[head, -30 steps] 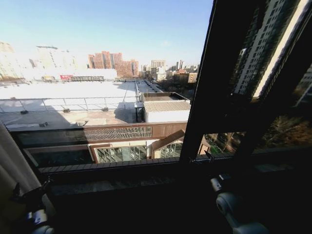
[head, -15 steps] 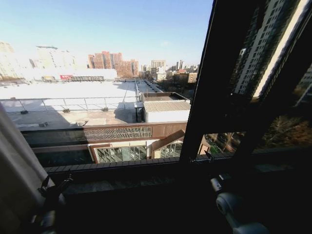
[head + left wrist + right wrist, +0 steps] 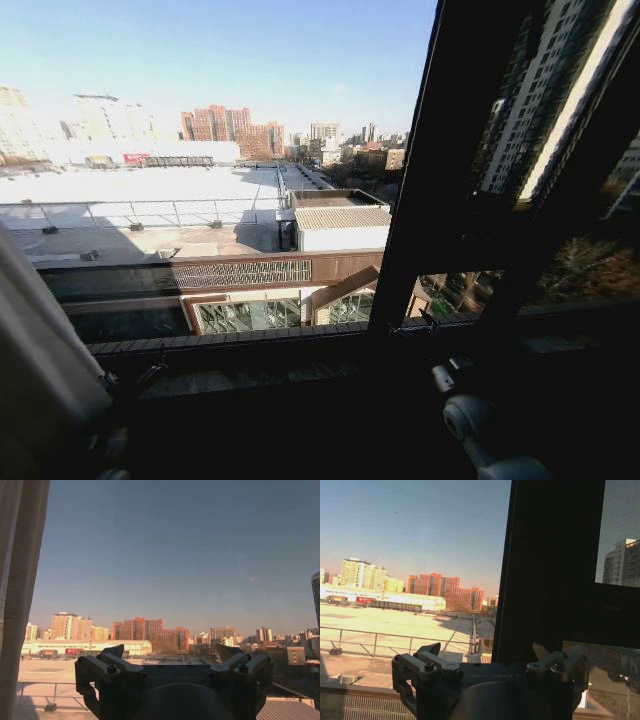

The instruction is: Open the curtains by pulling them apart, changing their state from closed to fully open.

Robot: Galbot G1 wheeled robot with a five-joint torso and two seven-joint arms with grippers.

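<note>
Curtains (image 3: 40, 350): one panel; tools (image 3: 172, 655) (image 3: 487, 652): two

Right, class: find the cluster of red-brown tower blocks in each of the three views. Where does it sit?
Head view: the red-brown tower blocks stand on the skyline, upper left of centre.
Left wrist view: on the skyline, beyond the open left gripper.
Right wrist view: on the skyline, beyond the open right gripper.
Shared landmark: the pale flat roof before them.
</note>
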